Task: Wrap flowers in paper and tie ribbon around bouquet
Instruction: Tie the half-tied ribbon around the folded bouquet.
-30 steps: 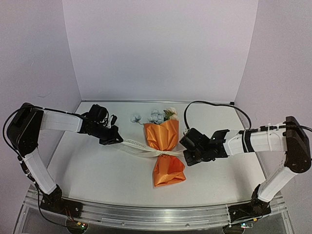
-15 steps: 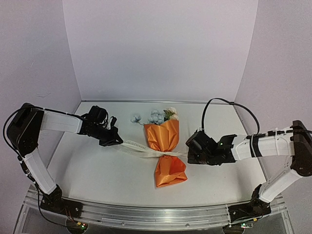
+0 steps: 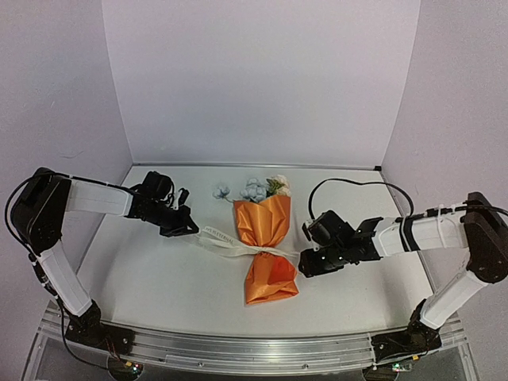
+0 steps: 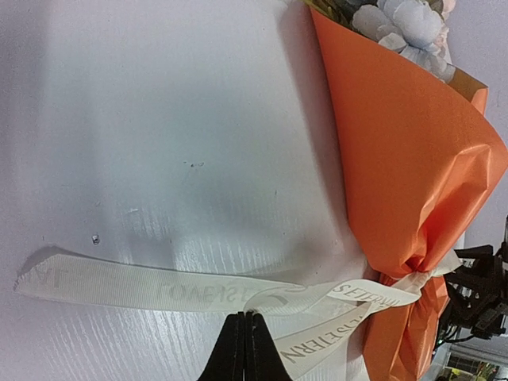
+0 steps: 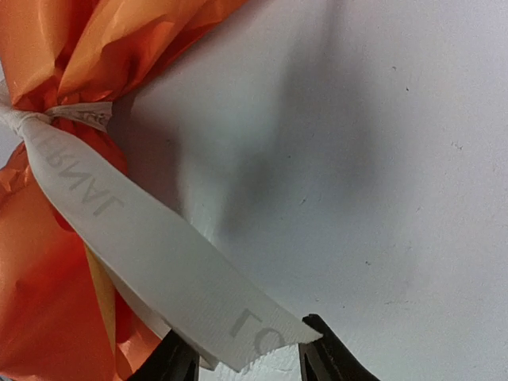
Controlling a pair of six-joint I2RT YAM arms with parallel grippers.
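The bouquet point(image 3: 266, 246) lies mid-table: orange paper point(image 4: 397, 159) cinched at the middle, the flowers point(image 3: 255, 189) sticking out at its far end. The cream ribbon point(image 3: 230, 242) is knotted round the waist, and its tails run left and right. My left gripper point(image 3: 189, 228) sits left of the bouquet; in the left wrist view it point(image 4: 244, 317) is shut, its tips pinching the lower edge of a ribbon point(image 4: 159, 290) loop. My right gripper point(image 3: 305, 262) is just right of the knot. Its jaws point(image 5: 250, 357) stand open, and the loose ribbon point(image 5: 159, 254) end lies between them.
White walls close the table point(image 3: 159, 286) in on the left, back and right. A metal rail point(image 3: 254, 349) runs along the near edge between the arm bases. A black cable point(image 3: 349, 184) loops above the right arm.
The right gripper has opened and let go of the ribbon end. It swung out to the right, then came back toward the knot. The bouquet's lower end shifted slightly left.
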